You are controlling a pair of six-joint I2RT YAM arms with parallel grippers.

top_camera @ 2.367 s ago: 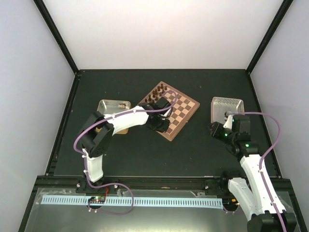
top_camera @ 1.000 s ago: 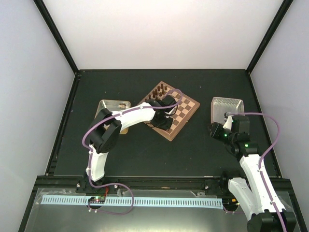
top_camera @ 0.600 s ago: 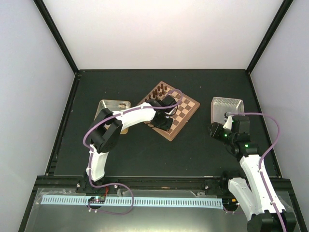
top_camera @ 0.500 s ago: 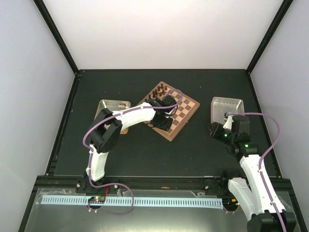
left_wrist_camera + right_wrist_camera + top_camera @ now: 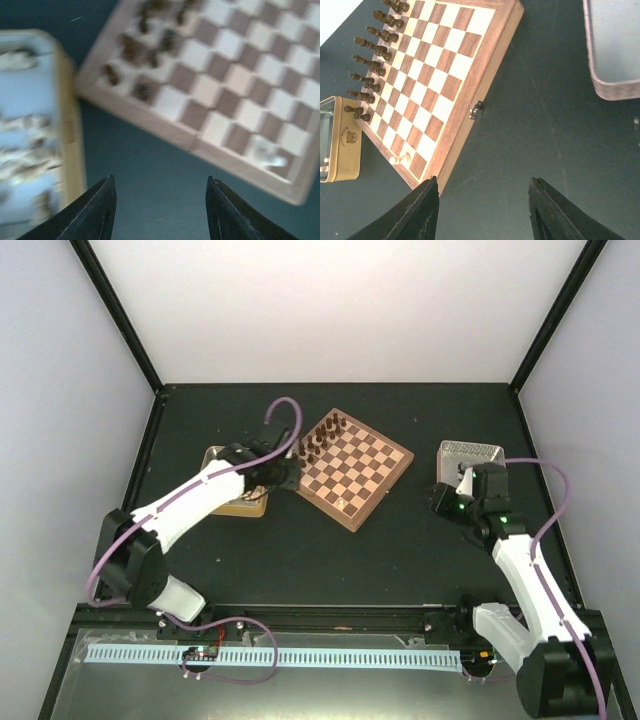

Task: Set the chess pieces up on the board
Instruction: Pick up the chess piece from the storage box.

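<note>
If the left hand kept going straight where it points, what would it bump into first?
Most likely the bare dark table, in the gap between the tan tray and the board. Depth is blurry, so the left hand might touch the board's rim instead.

White arms (image 5: pixel 190 502) — purple cables (image 5: pixel 285 400); black grippers (image 5: pixel 159 184) (image 5: pixel 484 182)
</note>
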